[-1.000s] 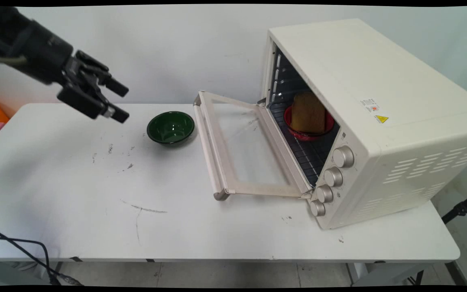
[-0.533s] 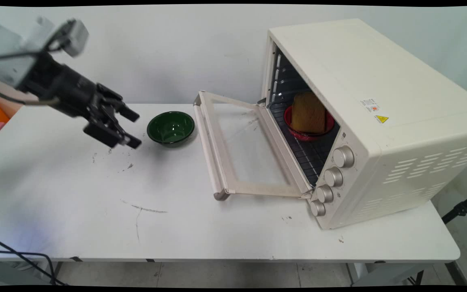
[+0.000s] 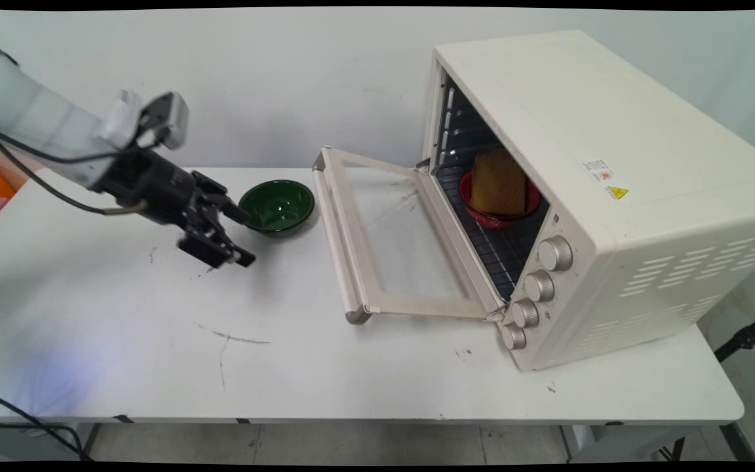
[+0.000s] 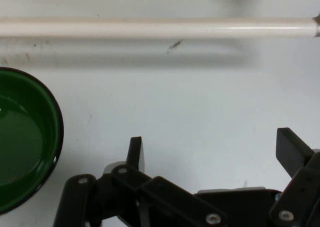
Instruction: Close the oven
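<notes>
Broadly, boxy cream metal oven (image 3: 607, 190) sitting on smooth scuffed white table (image 3: 286, 367), its glass door (image 3: 394, 242) lying open, red bowl (image 3: 499, 213) holding bread inside, round glossy green bowl (image 3: 276, 206) resting just beside black gripper (image 3: 236, 237), fingers spreading wide.

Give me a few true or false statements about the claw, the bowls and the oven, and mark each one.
1. The claw is open and holds nothing. True.
2. The green bowl has bread in it. False: it is empty.
3. The toaster oven door is shut. False: it hangs open.
4. A slice of bread stands in a red bowl inside the oven. True.
5. The claw is beside the green bowl. True.
</notes>
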Controlling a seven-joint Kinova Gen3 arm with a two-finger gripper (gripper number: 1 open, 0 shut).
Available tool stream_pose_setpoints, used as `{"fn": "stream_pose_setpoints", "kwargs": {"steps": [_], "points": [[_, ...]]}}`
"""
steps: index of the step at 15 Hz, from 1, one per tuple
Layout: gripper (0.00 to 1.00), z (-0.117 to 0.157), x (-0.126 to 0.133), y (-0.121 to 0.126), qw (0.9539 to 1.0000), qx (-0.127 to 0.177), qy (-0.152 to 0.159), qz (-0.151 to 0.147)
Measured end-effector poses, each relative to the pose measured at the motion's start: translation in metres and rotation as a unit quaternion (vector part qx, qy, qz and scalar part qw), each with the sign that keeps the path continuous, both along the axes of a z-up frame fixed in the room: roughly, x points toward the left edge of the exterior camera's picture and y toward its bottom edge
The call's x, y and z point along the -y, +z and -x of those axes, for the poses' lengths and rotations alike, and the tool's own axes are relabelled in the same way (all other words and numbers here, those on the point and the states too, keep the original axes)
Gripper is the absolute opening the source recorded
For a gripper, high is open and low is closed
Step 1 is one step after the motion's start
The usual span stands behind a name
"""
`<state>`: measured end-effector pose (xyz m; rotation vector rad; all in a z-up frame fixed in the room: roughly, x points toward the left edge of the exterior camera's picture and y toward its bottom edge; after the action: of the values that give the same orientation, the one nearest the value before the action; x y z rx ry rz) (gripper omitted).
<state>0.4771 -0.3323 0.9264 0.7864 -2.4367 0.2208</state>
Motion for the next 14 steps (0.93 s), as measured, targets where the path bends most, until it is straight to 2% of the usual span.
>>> {"fn": "stream_pose_setpoints", "kwargs": {"steps": [3,8,14], "points": [[1.00,0.009,0.011,-0.027,1.0000,-0.002,-0.001,0.001],[1.00,0.022,0.026,-0.059,0.9999,-0.010,-0.001,0.003],[1.00,0.033,0.040,-0.084,0.9997,-0.022,-0.002,0.010]]}}
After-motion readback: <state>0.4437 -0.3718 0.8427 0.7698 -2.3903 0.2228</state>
